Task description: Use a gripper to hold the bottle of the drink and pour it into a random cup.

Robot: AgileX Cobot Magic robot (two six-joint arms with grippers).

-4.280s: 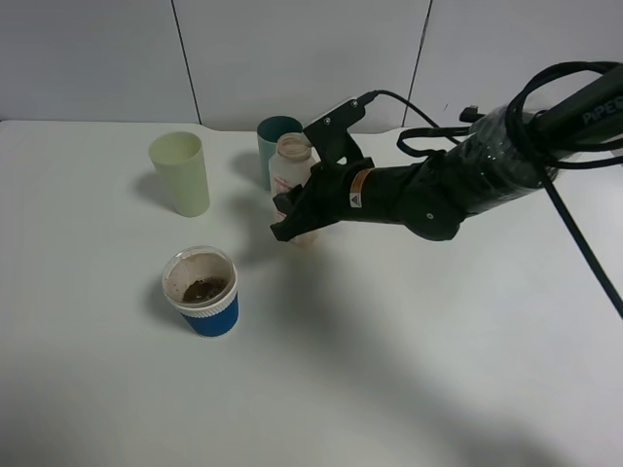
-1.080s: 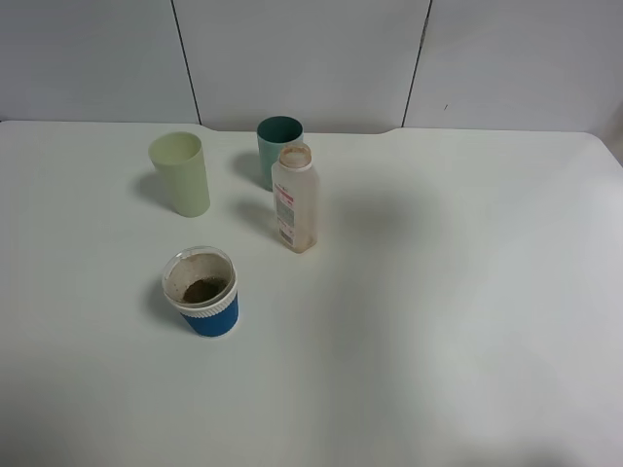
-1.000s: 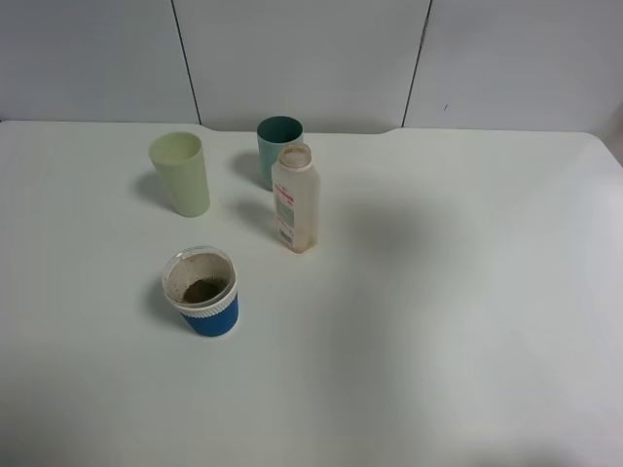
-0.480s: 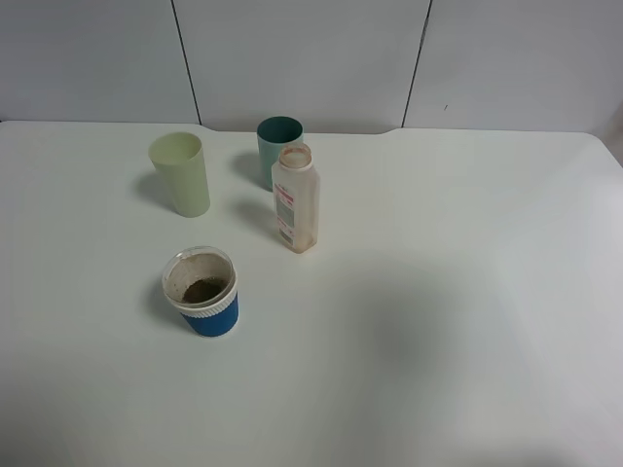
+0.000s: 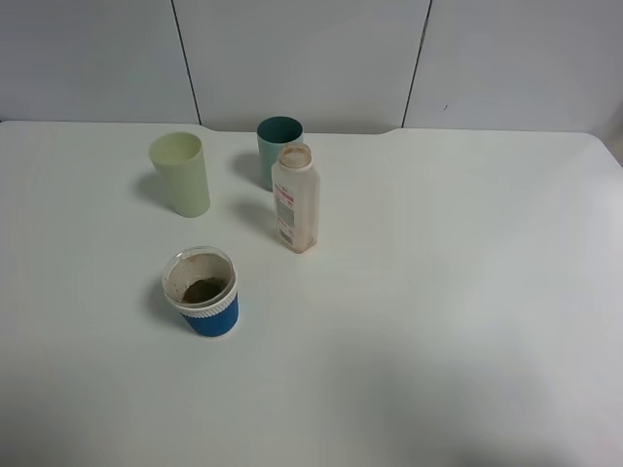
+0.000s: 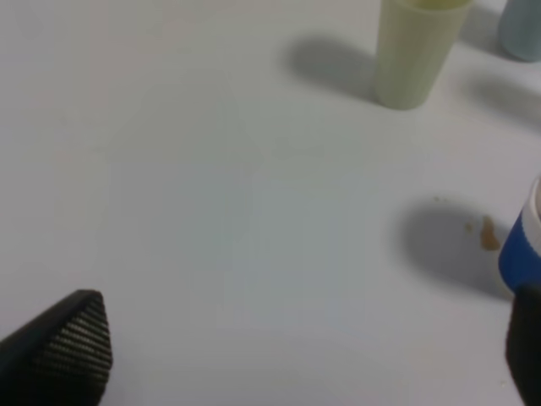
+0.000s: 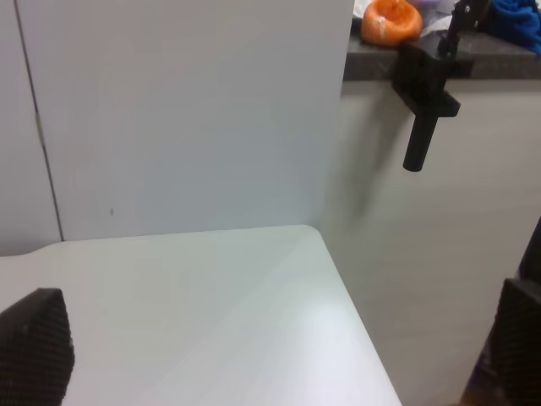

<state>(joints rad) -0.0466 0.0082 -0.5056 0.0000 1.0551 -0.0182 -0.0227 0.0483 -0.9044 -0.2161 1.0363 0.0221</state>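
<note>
The bottle of the drink stands upright and capless on the white table, just in front of the teal cup. The blue cup stands in front and to the left of it, brownish inside. No arm shows in the exterior high view. My left gripper is open and empty, low over the table, with one dark fingertip showing. The blue cup's edge is beside its other finger. My right gripper is open and empty, facing the table's far right corner and wall. The bottle is out of both wrist views.
A tall pale-green cup and a teal cup stand at the back left. Small brown spill spots lie on the table beside the blue cup. A counter with an orange object stands beyond the table's right edge.
The right arm, which was at the bottle 4.3 s ago, has let go and left the exterior view. Over the last second only a faint shadow shifted.
</note>
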